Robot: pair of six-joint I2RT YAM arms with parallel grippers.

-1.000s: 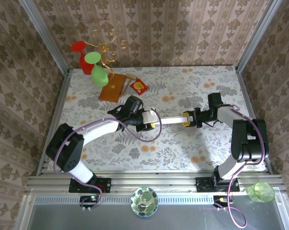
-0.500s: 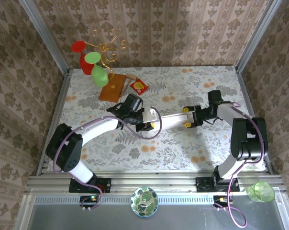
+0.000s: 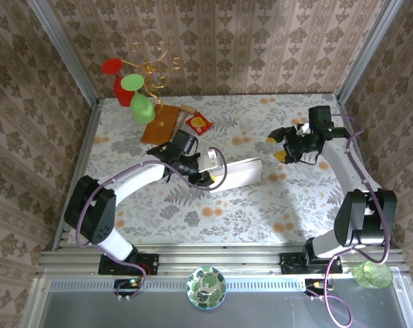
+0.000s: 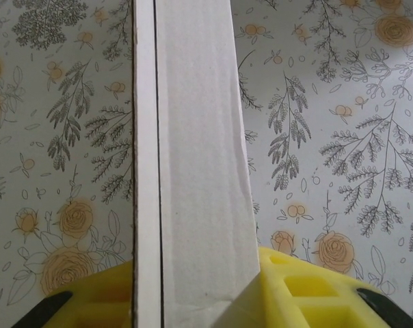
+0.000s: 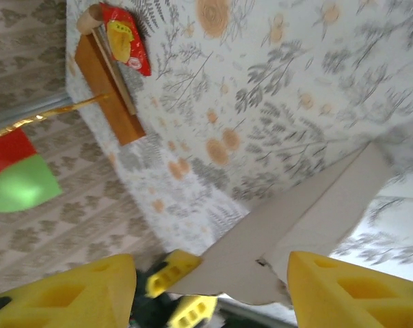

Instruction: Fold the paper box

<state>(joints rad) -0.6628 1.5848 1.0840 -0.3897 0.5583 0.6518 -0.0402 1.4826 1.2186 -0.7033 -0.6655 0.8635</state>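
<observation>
The paper box (image 3: 238, 172) is a folded off-white cardboard piece held above the flowered table, slanting up to the right. My left gripper (image 3: 208, 176) is shut on its left end. In the left wrist view the box (image 4: 193, 157) runs straight up from between the yellow pads (image 4: 302, 290), showing a crease and a layered edge. My right gripper (image 3: 280, 144) hangs open to the right of the box, apart from it. From the right wrist, the box (image 5: 302, 212) shows beyond my open right gripper (image 5: 210, 294), with the left gripper's yellow fingers (image 5: 171, 272) on its far end.
A brown wooden board (image 3: 161, 124) and a red packet (image 3: 199, 122) lie at the back left, beside a wire stand with red and green goblets (image 3: 133, 87). A patterned bowl (image 3: 206, 287) and a green cup (image 3: 372, 273) sit on the front rail. Metal posts border the table.
My right gripper let go of the box's right end, opened and drew back up and to the right. The left gripper kept its hold, and the box swung to a slant.
</observation>
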